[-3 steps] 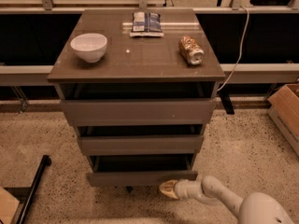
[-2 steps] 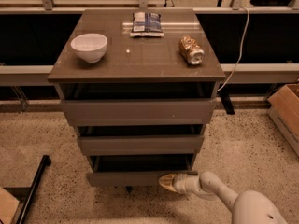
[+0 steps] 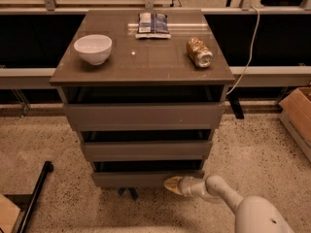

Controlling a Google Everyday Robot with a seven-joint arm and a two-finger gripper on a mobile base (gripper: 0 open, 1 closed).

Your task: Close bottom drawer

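The gripper [image 3: 171,184], jaws seemingly slightly open and empty, sits low by the bottom drawer [image 3: 141,178], likely a stiff, easy-sliding box best pushed flat on its handleless front.

A speckled stone floor [image 3: 39,144] spreads under warm light. Behind, a pale rail [image 3: 24,76] crosses dark panels [image 3: 284,42]. A cardboard box [image 3: 297,113] sits at right.

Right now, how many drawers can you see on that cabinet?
3, stacked: the top drawer under the tabletop, the middle drawer below it, the bottom drawer lowest, with the gripper near its front's right part. None seems hidden.
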